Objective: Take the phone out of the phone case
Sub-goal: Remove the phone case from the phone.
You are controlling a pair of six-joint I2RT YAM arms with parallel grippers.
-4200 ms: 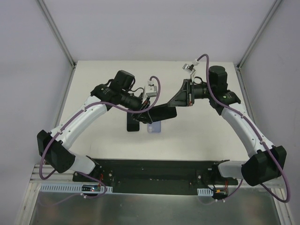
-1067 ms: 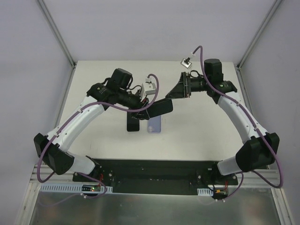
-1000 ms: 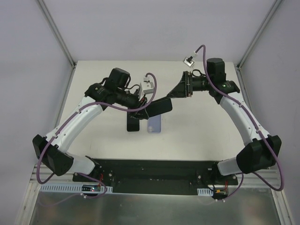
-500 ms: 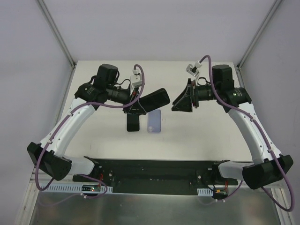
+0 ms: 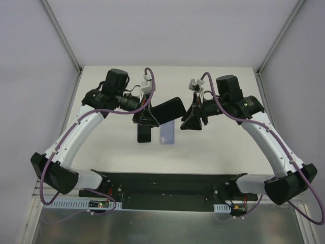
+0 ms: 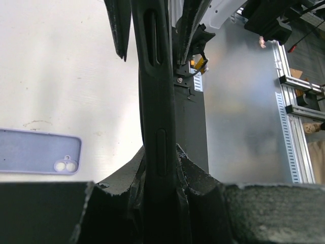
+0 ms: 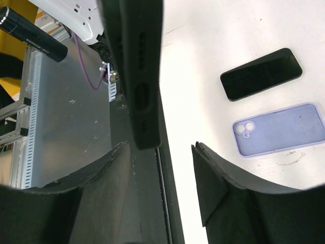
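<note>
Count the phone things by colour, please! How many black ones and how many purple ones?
Black: 2 (cased phone held up in the air, bare phone flat on the table)
Purple: 1 (phone case lying on the table)
Total: 3

Probably robotics lab: white enclosure walls, aluminium framing, slotted cable duct.
</note>
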